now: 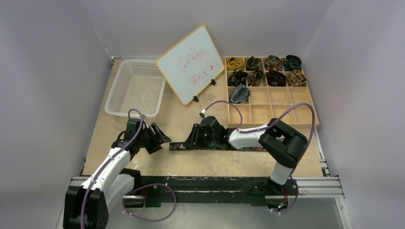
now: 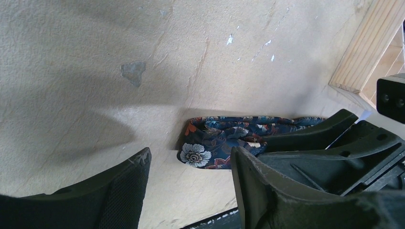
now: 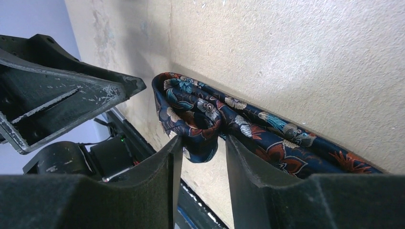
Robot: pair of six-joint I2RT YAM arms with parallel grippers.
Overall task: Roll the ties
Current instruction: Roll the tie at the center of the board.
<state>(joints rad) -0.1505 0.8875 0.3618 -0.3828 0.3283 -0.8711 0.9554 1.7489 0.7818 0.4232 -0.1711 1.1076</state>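
**Navy floral tie flat on the table, right tool on its folded left end**

The navy floral tie [image 1: 180,146] [image 2: 224,138] [image 3: 267,133] lies on the table [image 1: 200,164] in front of the arm bases. Its long axis runs left to right, and its left end is doubled back into a short fold. The right arm is folded at the elbow on the right, with the forearm reaching left, low over the tie. The right tool [image 1: 195,139] [image 3: 200,143] stands narrowed, both fingers [image 3: 157,176] closing around the bunched fold. The left arm extends forward from its base, with the wrist turned right toward the tie's end. The left tool [image 1: 160,138] [image 2: 191,176] stands apart and holds nothing, just beside the fold. Rolled ties [image 1: 264,71] sit in the far compartments of the wooden tray [image 1: 267,114].
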